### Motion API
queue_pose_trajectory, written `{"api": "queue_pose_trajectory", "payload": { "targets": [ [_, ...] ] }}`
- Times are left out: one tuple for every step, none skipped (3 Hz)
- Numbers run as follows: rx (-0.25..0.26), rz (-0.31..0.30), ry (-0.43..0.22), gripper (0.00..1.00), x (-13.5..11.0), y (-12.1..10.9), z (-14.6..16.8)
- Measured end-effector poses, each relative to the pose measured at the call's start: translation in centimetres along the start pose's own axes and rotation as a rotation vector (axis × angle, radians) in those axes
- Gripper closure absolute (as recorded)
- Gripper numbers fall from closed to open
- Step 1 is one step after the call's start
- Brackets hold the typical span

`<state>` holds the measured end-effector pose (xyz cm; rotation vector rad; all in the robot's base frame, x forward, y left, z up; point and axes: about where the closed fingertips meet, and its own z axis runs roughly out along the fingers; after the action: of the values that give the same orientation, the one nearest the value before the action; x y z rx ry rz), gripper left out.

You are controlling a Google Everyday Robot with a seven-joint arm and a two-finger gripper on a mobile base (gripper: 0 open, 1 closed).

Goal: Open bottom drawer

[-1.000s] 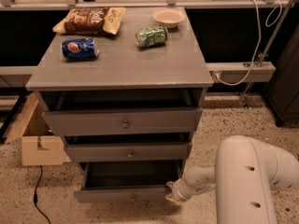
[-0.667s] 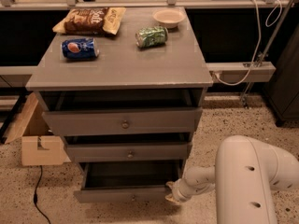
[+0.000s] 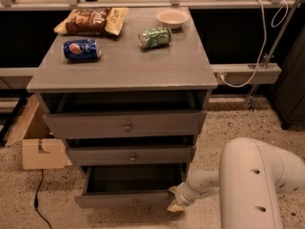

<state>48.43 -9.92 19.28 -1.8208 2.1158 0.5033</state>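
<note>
The bottom drawer (image 3: 119, 201) stood pulled out, the gripper (image 3: 174, 202) at the right end of the drawer's front; the gripper was open

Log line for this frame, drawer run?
bottom drawer: open, interior visible | end effector: low, at drawer front's right end | phase: drawer out

Claw (image 3: 174, 201) beside open bottom drawer (image 3: 114, 200)
</note>
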Motion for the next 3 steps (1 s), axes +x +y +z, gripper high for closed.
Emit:
{"api": "queue_pose_trajectory", "payload": {
  "targets": [
    [-0.005,-0.017,0.013,0.00,-0.37,-0.07,-0.11],
    [-0.014,-0.040,0.034,0.00,-0.72,-0.22,0.20],
    [-0.021,-0.063,0.051,0.00,-1.25,-0.38,0.34]
  ]
}}
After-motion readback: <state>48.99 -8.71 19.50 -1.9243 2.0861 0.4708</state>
